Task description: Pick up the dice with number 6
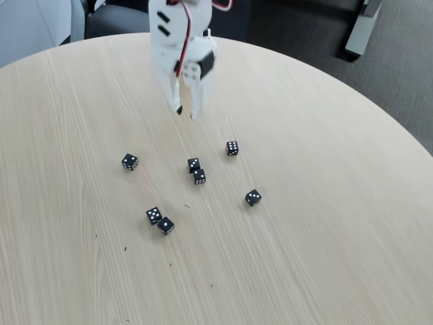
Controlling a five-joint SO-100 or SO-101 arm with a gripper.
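Above round wooden table (325, 223), white gripper (186, 112) hangs, jaws slightly apart, empty; six-pip dice (232, 148) probably lower right.

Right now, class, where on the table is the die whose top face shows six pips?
In the fixed view, the six-pip die sits right of centre on the round table, below and right of the gripper, up-right of the two touching dice.

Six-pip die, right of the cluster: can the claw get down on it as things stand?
Probably yes. The six-pip die stands apart from the other dice, nearest being the pair to its left, and the claw hangs above the table up-left of it, nothing between.
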